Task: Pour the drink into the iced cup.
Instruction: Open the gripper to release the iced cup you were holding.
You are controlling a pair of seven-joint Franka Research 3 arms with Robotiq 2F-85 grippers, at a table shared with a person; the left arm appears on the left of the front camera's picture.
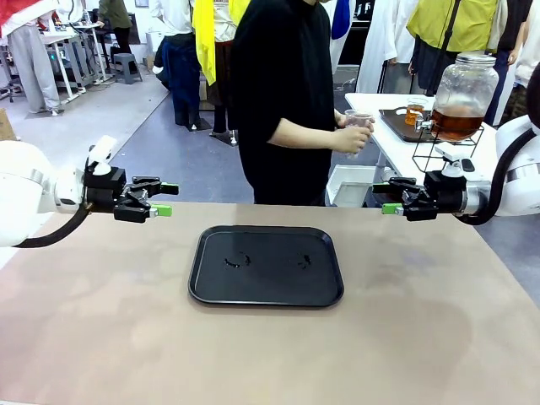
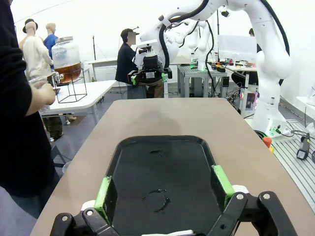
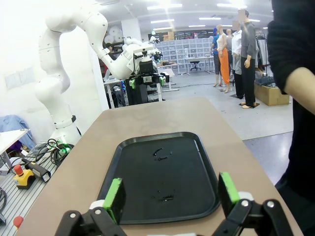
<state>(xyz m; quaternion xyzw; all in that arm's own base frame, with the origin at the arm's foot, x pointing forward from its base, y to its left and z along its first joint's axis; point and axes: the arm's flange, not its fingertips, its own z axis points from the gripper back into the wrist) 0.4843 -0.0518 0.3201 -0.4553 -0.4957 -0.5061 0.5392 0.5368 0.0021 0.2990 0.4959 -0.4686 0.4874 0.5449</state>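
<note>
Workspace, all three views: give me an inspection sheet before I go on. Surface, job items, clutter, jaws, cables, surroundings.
Surface: tan table; black tray at its middle, a few wet marks on it, nothing standing on it.
Job's things: drink in glass dispenser jar, on a wire stand on the white side table beyond the far right corner. The person holds a clear cup near it; ice cannot be told.
Clutter: nothing seen on the tan table.
Grippers: left gripper and right gripper above opposite table edges, jaws open, holding nothing.
Cables: black hose on each arm, off the table.
Surroundings: other people and benches behind.
</note>
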